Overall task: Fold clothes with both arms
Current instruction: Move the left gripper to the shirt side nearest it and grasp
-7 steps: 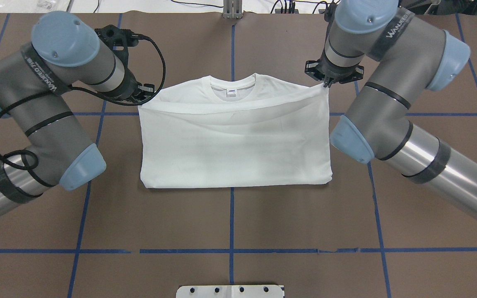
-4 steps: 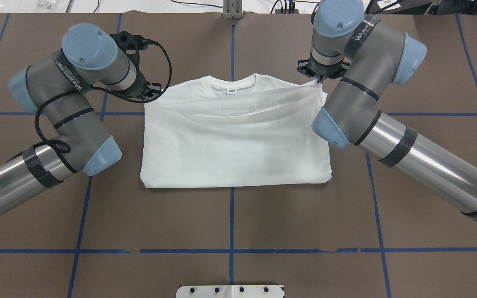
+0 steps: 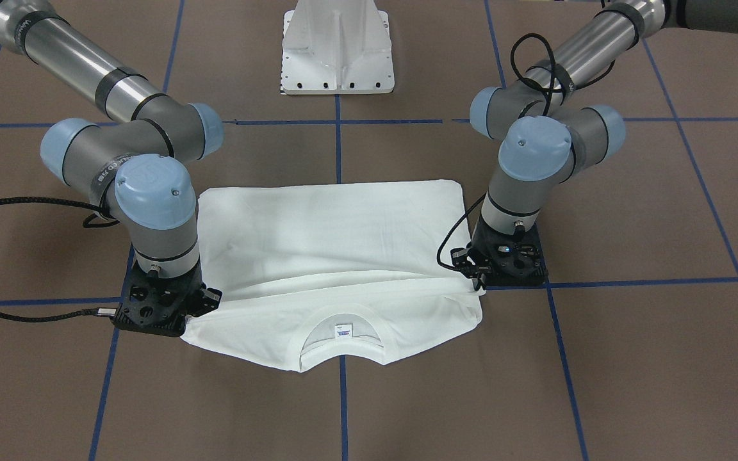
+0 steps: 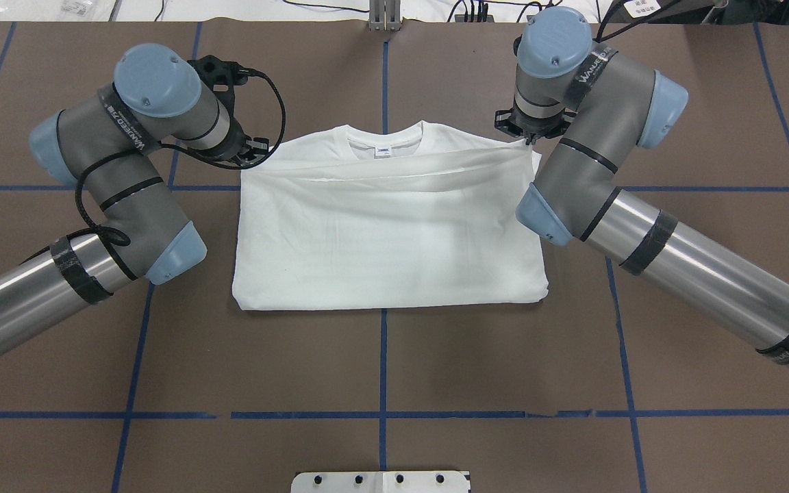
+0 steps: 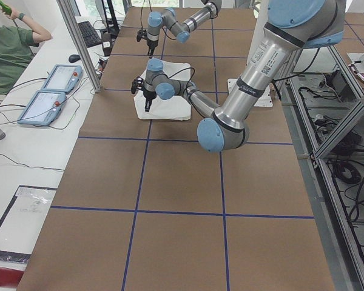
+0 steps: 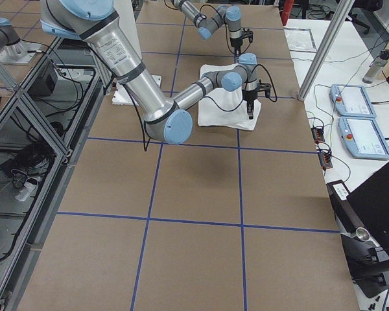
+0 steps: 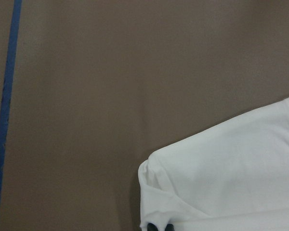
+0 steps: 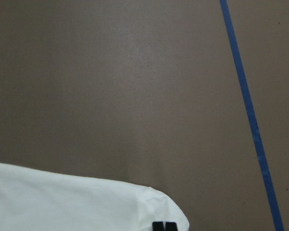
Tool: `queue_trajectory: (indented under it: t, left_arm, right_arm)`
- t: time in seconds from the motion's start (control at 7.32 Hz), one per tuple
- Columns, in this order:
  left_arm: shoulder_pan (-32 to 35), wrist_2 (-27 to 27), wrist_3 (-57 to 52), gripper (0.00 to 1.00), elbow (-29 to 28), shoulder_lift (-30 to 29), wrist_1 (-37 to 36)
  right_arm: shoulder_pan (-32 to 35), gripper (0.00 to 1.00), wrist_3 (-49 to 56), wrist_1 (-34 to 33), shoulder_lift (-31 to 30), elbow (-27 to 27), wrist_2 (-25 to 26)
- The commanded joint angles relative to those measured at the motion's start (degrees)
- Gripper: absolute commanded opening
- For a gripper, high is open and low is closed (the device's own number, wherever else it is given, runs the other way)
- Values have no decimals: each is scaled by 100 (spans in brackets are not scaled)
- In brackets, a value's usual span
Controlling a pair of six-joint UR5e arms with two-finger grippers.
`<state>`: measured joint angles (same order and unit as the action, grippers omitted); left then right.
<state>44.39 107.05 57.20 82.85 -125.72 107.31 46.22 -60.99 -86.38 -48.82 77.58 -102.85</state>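
Observation:
The white T-shirt (image 4: pixel 387 233) lies on the brown table, its hem folded over toward the ribbed collar (image 4: pixel 384 140) with the neck label (image 3: pixel 342 331). My left gripper (image 4: pixel 254 154) is shut on the hem's corner by the shirt's right shoulder. In the left wrist view its fingertips (image 7: pixel 159 226) pinch the cloth (image 7: pixel 231 183). My right gripper (image 4: pixel 528 140) is shut on the opposite hem corner. Its fingertips (image 8: pixel 164 225) meet on the cloth edge (image 8: pixel 86 202). The front-facing view shows the left gripper (image 3: pixel 476 285) and the right gripper (image 3: pixel 205 307) low at the shirt (image 3: pixel 330 230). The printed text is hidden.
The white pedestal base (image 3: pixel 337 57) stands at the table's near edge. Blue tape lines (image 4: pixel 382 363) grid the brown surface. A person (image 5: pixel 6 42) sits beyond the far edge beside two teach pendants (image 5: pixel 48 97). Bare table surrounds the shirt.
Both grippers carried the hem farther toward the collar and inward, then lowered it. The faint print seen through the lifted layer half a second ago no longer shows.

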Motion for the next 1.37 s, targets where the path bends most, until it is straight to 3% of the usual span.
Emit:
queue_trajectory:
  t: [0.0, 0.14, 0.27, 0.55, 0.82, 1.09, 1.23]
  left_arm:
    - [17, 0, -111, 31, -14, 4, 1]
    - [52, 0, -312, 92, -14, 12, 10]
    - [253, 52, -558, 100, 12, 4, 79]
    - [386, 664, -745, 100, 178, 73, 71]
    - [343, 755, -640, 100, 1166, 650, 63]
    - [125, 906, 8, 100, 2205, 1390, 45]
    - [-278, 836, 489, 100, 2305, 1592, 71]
  right_arm:
    - [1, 35, 34, 24, 4, -67, -7]
    - [1, 99, 157, 33, 30, -85, -7]
    - [71, 100, 280, 16, 100, -85, -68]
    - [334, 100, 823, 24, 127, -58, -688]
    - [388, 100, 887, 42, -47, 264, -1026]
    - [388, 100, 896, 16, -609, 1063, -1061]
    - [388, 100, 887, -2, -629, 1154, -1183]
